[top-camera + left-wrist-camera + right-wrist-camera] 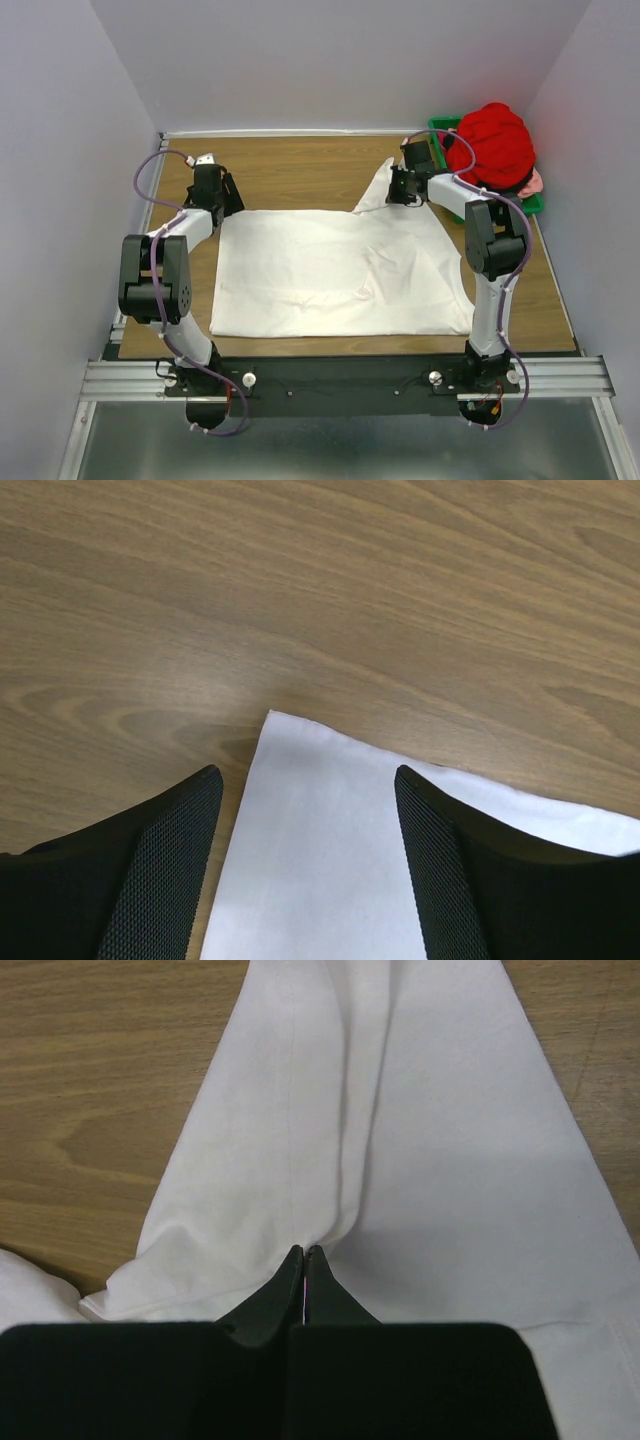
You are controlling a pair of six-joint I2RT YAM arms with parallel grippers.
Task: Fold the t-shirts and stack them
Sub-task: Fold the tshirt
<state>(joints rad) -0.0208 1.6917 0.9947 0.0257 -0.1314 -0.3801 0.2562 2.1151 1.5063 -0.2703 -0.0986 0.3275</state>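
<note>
Top: white t-shirt [340, 275] lies flat, left of the green bin [437, 125]; red t-shirt [497, 140] is heaped on the bin.
Left wrist: left gripper [305, 775] spread wide astride the shirt's back left corner, holding nothing.
Right wrist: right gripper [303, 1252] pinched onto a ridge of white cloth.
Risk: the thin pinch slips, or a one-sided pull skews the fold.
</note>
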